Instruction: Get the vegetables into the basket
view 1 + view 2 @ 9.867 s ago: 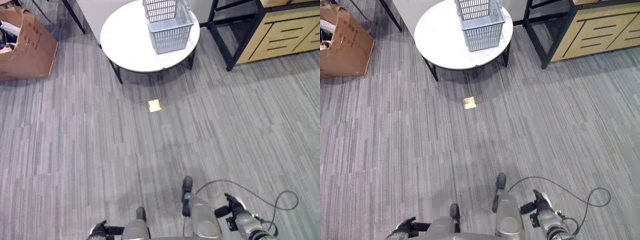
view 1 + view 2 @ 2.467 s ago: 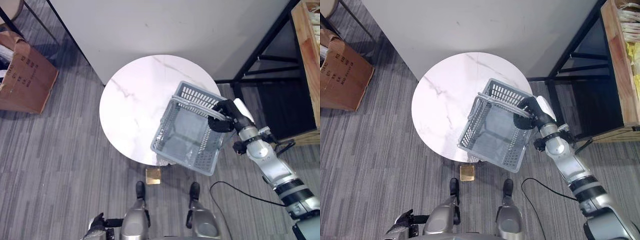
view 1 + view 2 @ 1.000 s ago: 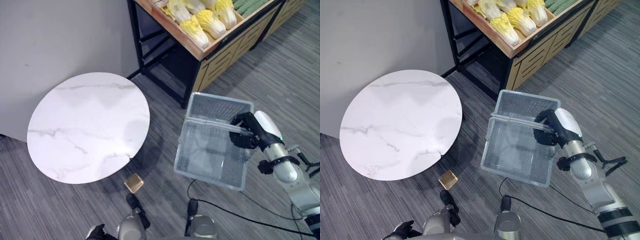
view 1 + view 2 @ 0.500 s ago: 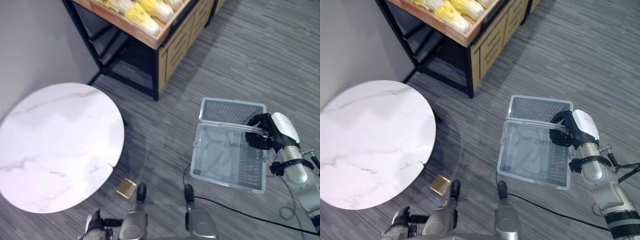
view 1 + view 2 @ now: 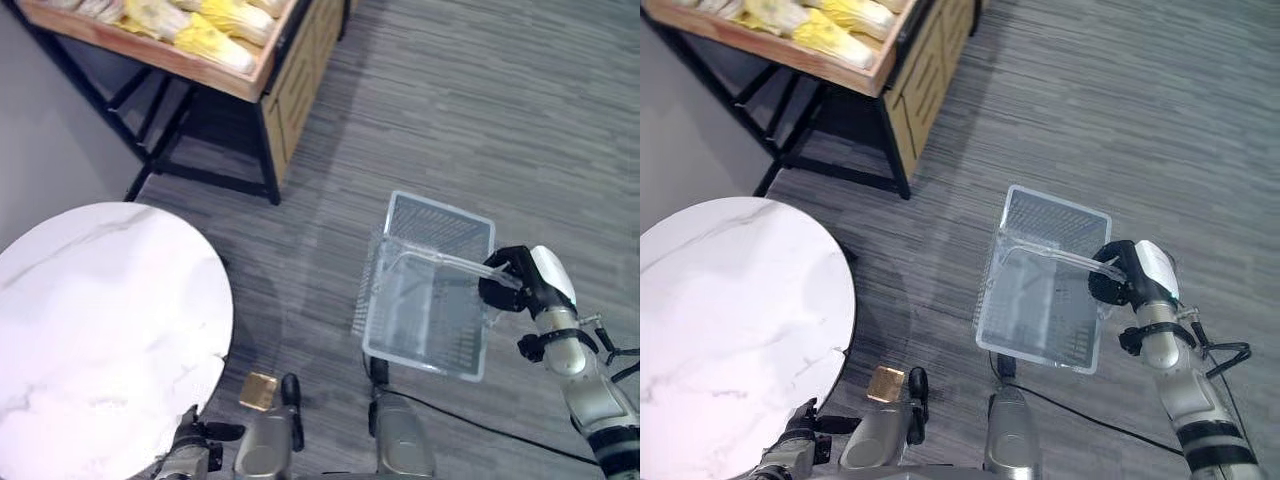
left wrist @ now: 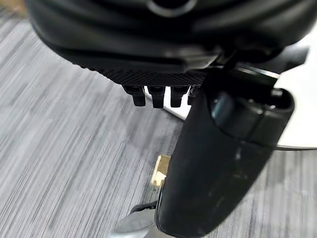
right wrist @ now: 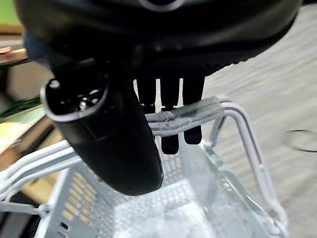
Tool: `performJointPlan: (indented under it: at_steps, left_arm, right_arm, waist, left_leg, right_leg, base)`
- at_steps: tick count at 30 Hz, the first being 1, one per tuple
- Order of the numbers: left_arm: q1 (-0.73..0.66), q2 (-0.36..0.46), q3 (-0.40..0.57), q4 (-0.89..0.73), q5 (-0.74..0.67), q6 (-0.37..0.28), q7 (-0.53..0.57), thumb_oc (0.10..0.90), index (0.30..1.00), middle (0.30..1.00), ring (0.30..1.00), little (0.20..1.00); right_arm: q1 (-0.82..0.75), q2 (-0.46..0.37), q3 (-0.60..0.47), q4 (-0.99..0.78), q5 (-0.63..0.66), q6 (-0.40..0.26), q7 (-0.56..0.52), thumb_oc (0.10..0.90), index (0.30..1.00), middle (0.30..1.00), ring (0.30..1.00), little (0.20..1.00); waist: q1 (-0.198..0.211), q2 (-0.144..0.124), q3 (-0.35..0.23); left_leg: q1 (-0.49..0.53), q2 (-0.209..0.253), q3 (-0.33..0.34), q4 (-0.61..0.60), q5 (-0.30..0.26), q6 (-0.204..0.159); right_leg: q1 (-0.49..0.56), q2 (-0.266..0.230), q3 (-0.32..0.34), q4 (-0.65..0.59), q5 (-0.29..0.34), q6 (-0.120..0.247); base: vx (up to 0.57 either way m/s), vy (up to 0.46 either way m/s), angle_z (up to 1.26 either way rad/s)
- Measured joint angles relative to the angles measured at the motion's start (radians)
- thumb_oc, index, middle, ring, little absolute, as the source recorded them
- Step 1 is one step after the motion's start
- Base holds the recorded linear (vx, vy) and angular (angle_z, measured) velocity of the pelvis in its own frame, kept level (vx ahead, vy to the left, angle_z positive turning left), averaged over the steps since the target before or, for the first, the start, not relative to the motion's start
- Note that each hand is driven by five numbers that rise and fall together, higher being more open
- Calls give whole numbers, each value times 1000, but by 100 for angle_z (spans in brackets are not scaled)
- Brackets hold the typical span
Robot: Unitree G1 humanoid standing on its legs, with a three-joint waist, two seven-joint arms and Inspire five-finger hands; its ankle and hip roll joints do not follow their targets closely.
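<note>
Vegetables, the pale yellow-green leafy cabbages [image 5: 215, 30] you are after, lie in a wooden display crate on a black metal stand [image 5: 190, 60] at the upper left of the frame, well apart from everything you hold. None of them has reached the basket, so by my reading the task is in its carrying stage: you are bringing the container toward the produce.

Largest in the frame is the grey striped carpet floor [image 5: 480, 100], which takes up the whole right half. Next comes the round white marble worktop [image 5: 90, 330] at the lower left; it bears nothing. A small brass-coloured floor plate [image 5: 258, 390] sits just below and to the right of its edge.

Your grey plastic mesh basket with wire handles [image 5: 430, 290] hangs at the right centre of the frame, above the carpet and clear of both the worktop and the stand. Through its open top it looks empty. It is carried by the handles so that the opening faces up, ready to take the cabbages.

Your right hand [image 5: 512, 283] is closed around those handles: in the right wrist view the fingers [image 7: 171, 114] curl over the paired handle bars while the thumb closes beneath.

Your left hand [image 5: 190, 455] rests at the bottom left edge of the frame, beside the worktop; its fingers [image 6: 158, 96] are wide open and hold nothing.
</note>
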State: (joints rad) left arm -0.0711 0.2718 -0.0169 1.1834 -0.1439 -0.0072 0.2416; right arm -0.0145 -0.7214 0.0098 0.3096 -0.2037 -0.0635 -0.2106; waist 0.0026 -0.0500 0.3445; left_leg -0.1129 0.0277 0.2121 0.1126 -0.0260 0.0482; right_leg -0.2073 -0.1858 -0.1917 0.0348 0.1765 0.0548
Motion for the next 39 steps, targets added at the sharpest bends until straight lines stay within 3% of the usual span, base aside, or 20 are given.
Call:
performJointPlan:
  at_steps: [1, 3, 5, 7, 12, 19, 27, 39]
  left_arm:
    - [0, 15, 9, -11, 0, -1, -1, 900, 1000, 1000, 1000, 1000]
    - [-3, 32, 9, -13, 0, -1, -2, 900, 1000, 1000, 1000, 1000]
    - [6, 25, 9, -17, 7, -1, -3, 900, 1000, 1000, 1000, 1000]
    - [25, 10, 9, -21, 12, 3, -7, 900, 1000, 1000, 1000, 1000]
    - [57, -30, 8, -11, 30, 10, -24, 900, 1000, 1000, 1000, 1000]
    - [62, -60, -14, -41, 66, 5, -29, 900, 1000, 1000, 1000, 1000]
    - [68, -61, -50, -30, 67, 2, -27, 900, 1000, 1000, 1000, 1000]
    - [66, -63, -56, -2, 66, 3, 8, 900, 1000, 1000, 1000, 1000]
  right_arm:
    - [13, 0, -5, 3, 0, 7, -12, 400, 300, 300, 300, 300]
    - [25, 0, -7, -2, -1, 10, -33, 400, 300, 300, 300, 300]
    - [24, -3, -8, 4, -26, 25, -40, 400, 300, 300, 300, 300]
    - [34, -4, -8, 27, -26, 33, -39, 400, 300, 300, 300, 300]
    - [82, -14, -23, 71, -40, 37, -39, 400, 300, 300, 300, 300]
    - [96, -49, -50, 209, -103, 31, -53, 400, 300, 300, 300, 300]
    - [93, -36, -50, 383, -112, 39, -85, 400, 300, 300, 300, 300]
    - [87, -10, -40, 392, -109, 55, -143, 400, 300, 300, 300, 300]
  waist:
    - [-2, 7, 0]
    - [-5, -3, -4]
    - [1, 11, -7]
    - [-9, 32, -7]
    - [-27, 64, -24]
    - [-24, 110, -52]
    - [-30, 120, -68]
    - [-45, 122, -76]
  left_leg:
    - [16, 4, -1, -40, 18, 3]
    - [16, -12, 2, -60, 48, -20]
    - [20, -4, 11, -87, 70, -40]
    - [38, 22, 4, -123, 99, -63]
    - [67, 74, -19, -150, 120, -100]
    - [74, 93, -24, -160, 128, -112]
    - [87, 89, -22, -167, 128, -112]
    - [34, 101, -21, -139, 125, -116]
  right_leg:
    - [38, -8, -4, 13, -46, 42]
    - [109, -39, 23, -31, -45, 85]
    - [123, -25, 23, -80, -31, 106]
    - [148, 11, 18, -122, -11, 94]
    - [175, 65, -4, -122, -39, 72]
    - [178, 85, -8, -122, -44, 62]
    - [188, 82, -6, -122, -47, 62]
    - [113, 85, 7, -59, -78, 49]
  base:
    - [61, -93, -36]
    - [61, -101, -10]
    - [61, -85, -12]
    - [85, -160, -4]
    - [75, -140, 6]
    - [50, -64, 1]
    - [51, -26, 0]
    - [23, -85, -3]
